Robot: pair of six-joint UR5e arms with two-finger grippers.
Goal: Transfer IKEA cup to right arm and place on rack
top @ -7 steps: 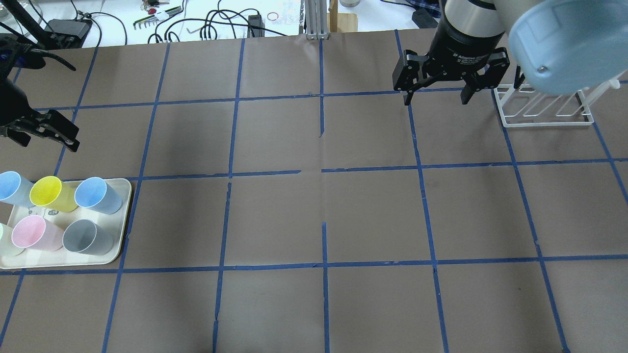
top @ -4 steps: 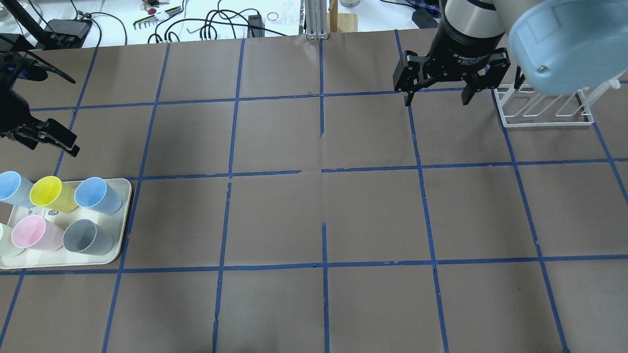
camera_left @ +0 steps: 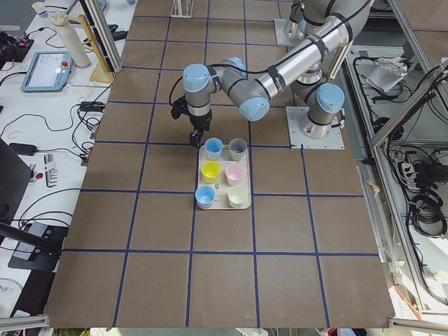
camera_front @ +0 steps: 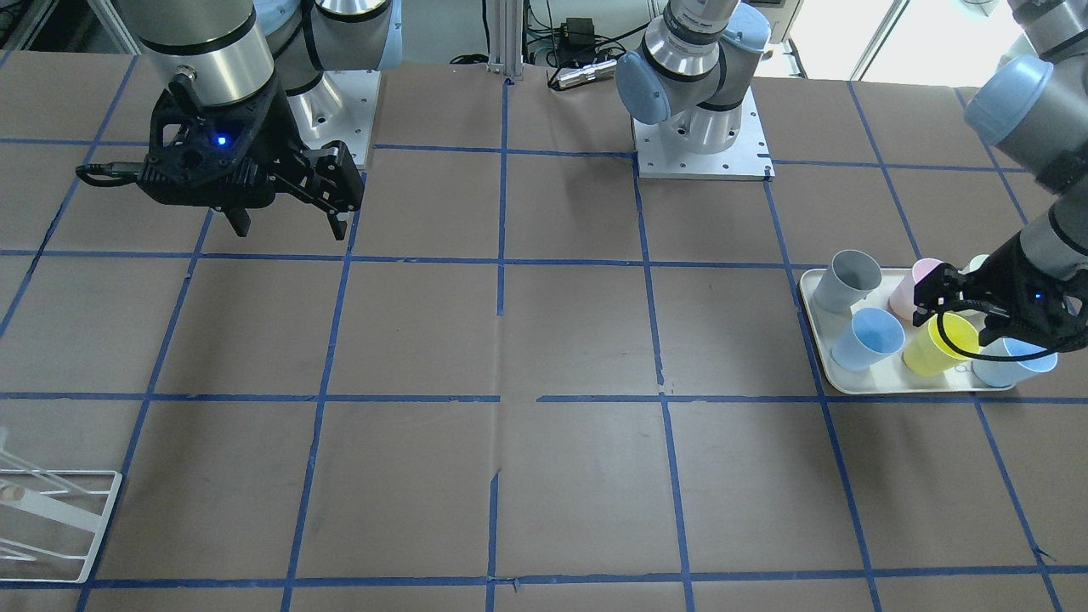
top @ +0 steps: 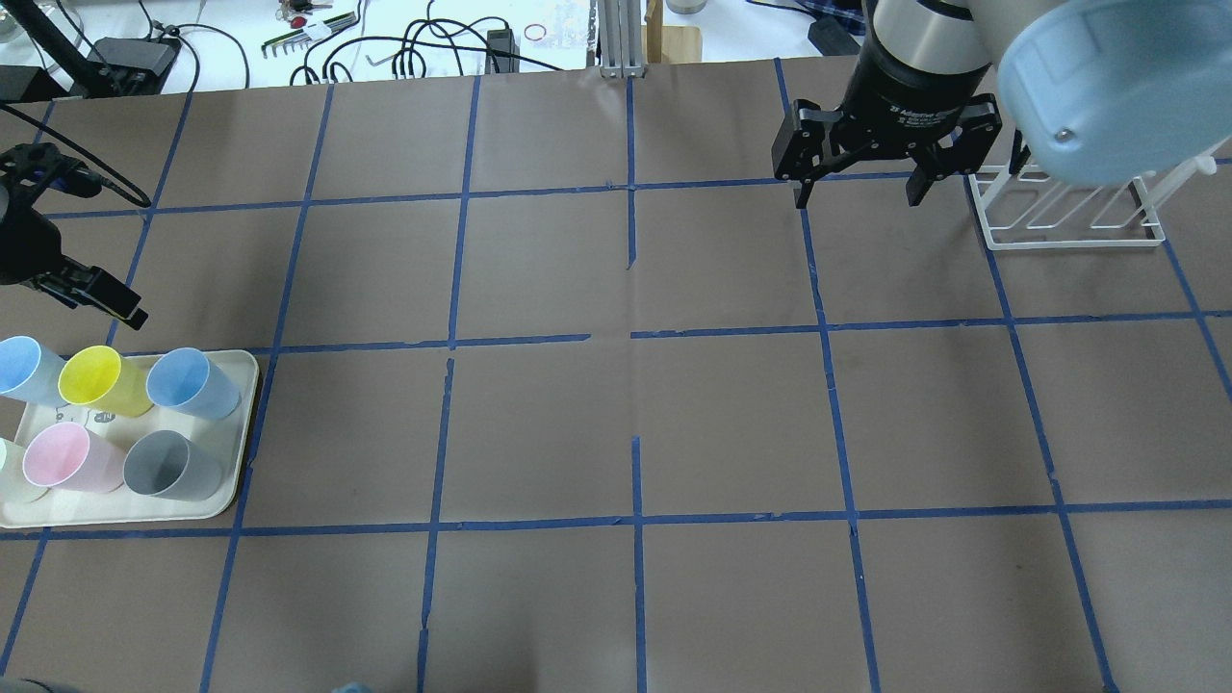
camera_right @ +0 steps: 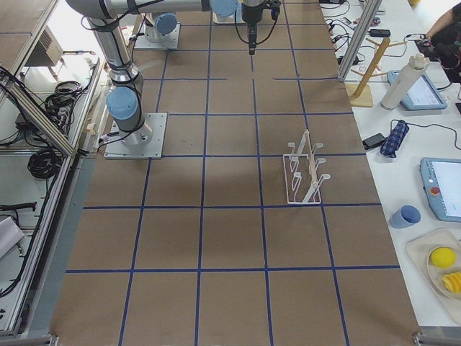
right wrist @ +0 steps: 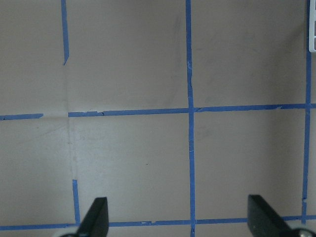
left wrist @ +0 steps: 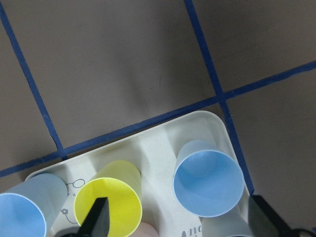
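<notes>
Left gripper (left wrist: 177,207), fingers spread, hangs over the left-side tray's (left wrist: 158,143) yellow cup, probably to grab it; right gripper (top: 854,197), also spread, hangs beside the rack (top: 1073,243), ready for the hand-over.

Robotics lab, bench setup. The right arm (camera_front: 208,51) and left arm (camera_front: 1033,106), silver with light-blue joint caps, stand on bolted metal base plates (camera_front: 731,161). The table (top: 539,423) is papered brown and gridded with blue tape. Aluminium extrusion posts (top: 616,38) at the far edge. The side benches carry a teach pendant (camera_left: 45,70), hex keys (top: 298,38) and loose black cables (top: 433,43).
</notes>
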